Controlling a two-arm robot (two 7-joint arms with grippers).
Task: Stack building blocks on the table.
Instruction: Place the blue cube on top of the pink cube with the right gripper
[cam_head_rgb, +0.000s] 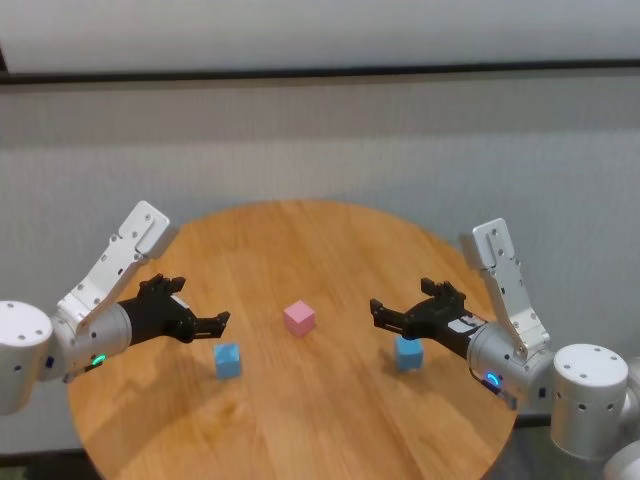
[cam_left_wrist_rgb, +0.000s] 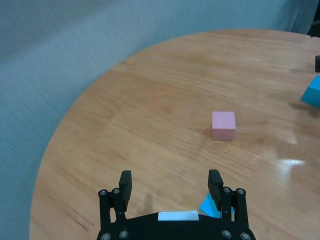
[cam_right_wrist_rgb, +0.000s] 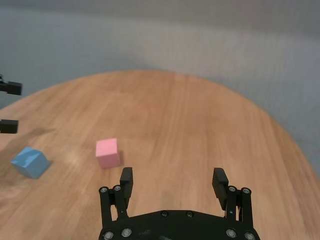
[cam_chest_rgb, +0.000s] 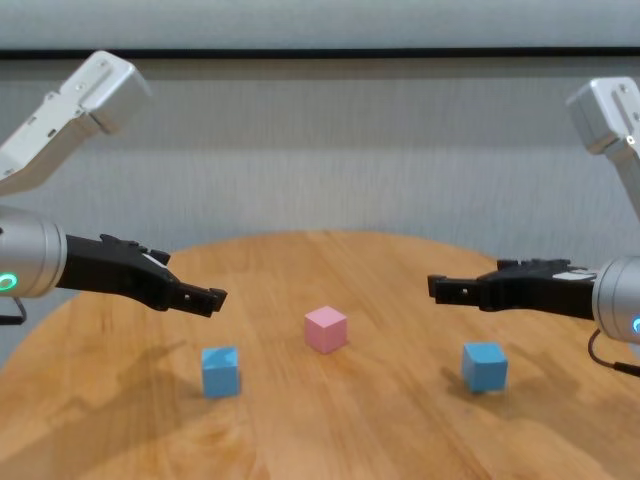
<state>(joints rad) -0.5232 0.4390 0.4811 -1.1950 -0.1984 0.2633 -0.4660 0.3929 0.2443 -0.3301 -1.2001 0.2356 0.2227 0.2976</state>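
Observation:
On the round wooden table (cam_head_rgb: 330, 235) a pale pink block (cam_head_rgb: 299, 318) sits near the middle. One light blue block (cam_head_rgb: 228, 360) lies to its left and another light blue block (cam_head_rgb: 408, 353) to its right. My left gripper (cam_head_rgb: 220, 321) hovers open and empty just above and behind the left blue block. My right gripper (cam_head_rgb: 379, 313) hovers open and empty above the right blue block, pointing at the pink one. In the left wrist view the pink block (cam_left_wrist_rgb: 223, 125) lies ahead of the open fingers (cam_left_wrist_rgb: 125, 180). In the right wrist view the pink block (cam_right_wrist_rgb: 108, 152) is ahead too; the right blue block is hidden there.
A grey wall (cam_head_rgb: 330, 140) stands behind the table. The three blocks stand apart, each flat on the wood, none on another. Bare wood lies toward the table's far edge (cam_chest_rgb: 330, 240) and toward its near side (cam_chest_rgb: 350, 440).

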